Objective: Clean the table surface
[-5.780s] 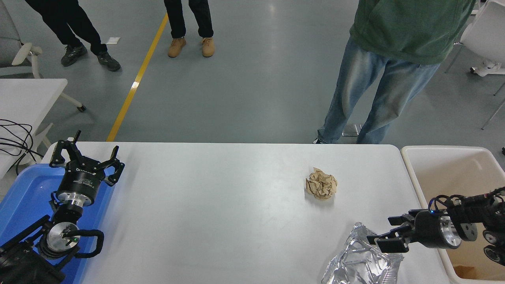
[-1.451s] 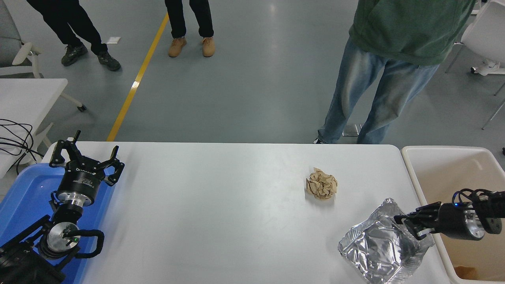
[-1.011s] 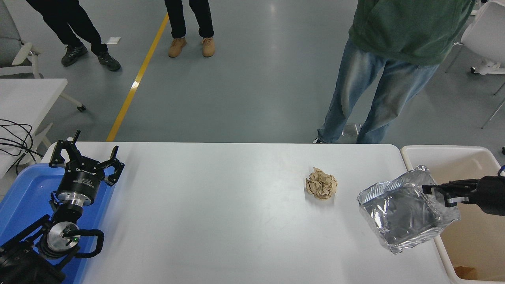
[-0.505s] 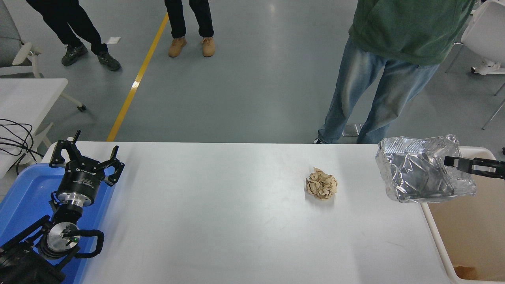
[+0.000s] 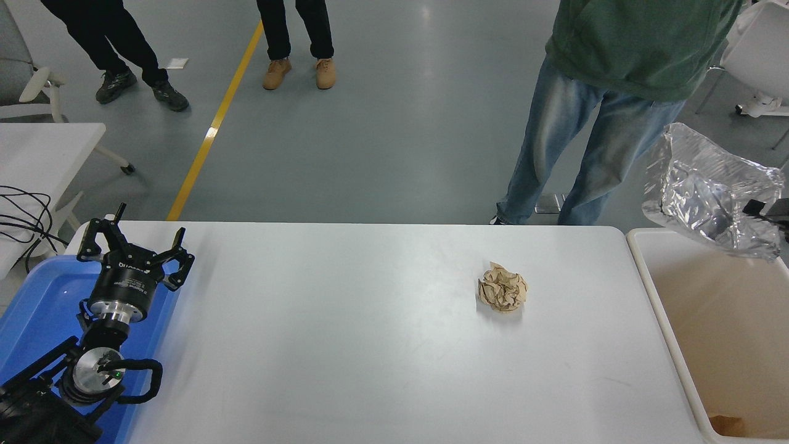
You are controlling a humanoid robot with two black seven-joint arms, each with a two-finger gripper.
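I have lifted the silvery plastic bag off the desk (image 5: pixel 370 345); my right end effector (image 5: pixel 761 208) is clamped on it at frame right, above the bin (image 5: pixel 653 296). Only the paper ball (image 5: pixel 502 287) remains, right of centre.

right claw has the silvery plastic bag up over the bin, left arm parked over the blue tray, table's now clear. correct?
Not quite: the table surface is not clear. The head view shows a crumpled brown paper ball still lying on it, right of centre. The rest holds: the right claw holds the silvery plastic bag above the bin, and the left claw is parked over the blue tray.
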